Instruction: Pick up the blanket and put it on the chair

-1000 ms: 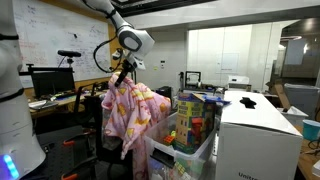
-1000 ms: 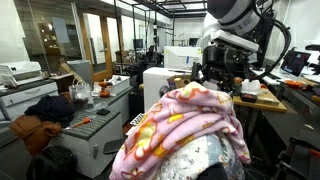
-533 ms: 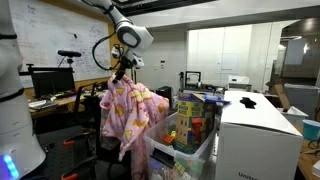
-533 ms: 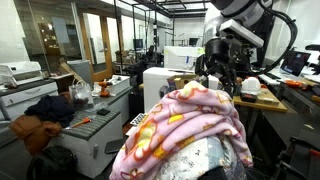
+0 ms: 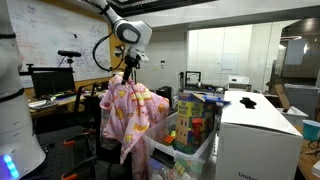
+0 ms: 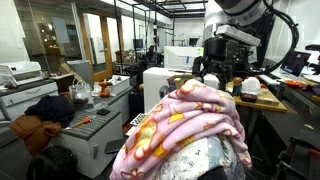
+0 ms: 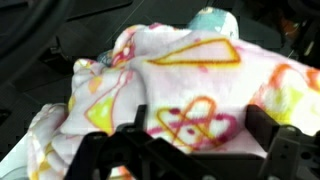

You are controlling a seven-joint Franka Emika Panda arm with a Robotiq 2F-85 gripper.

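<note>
Arm: white jointed arm (image 5: 106, 9) comes in from the top of frame and bends downward at a rounded white-and-black wrist housing (image 5: 131, 32). It shows in both exterior views, with the upper link cut off by the frame edge (image 6: 236, 8).

Cable: black cable loop (image 5: 100, 50) arcs out beside the wrist.

Gripper: black two-finger gripper (image 5: 128, 65) hangs below the wrist, pointing down and slightly tilted. From the opposite side (image 6: 215, 76) its jaws read as spread.

Wrist view: gripper (image 7: 190, 148) sits at the bottom edge, dark blocky fingers (image 7: 106, 150) set wide apart, one at each side.
</note>
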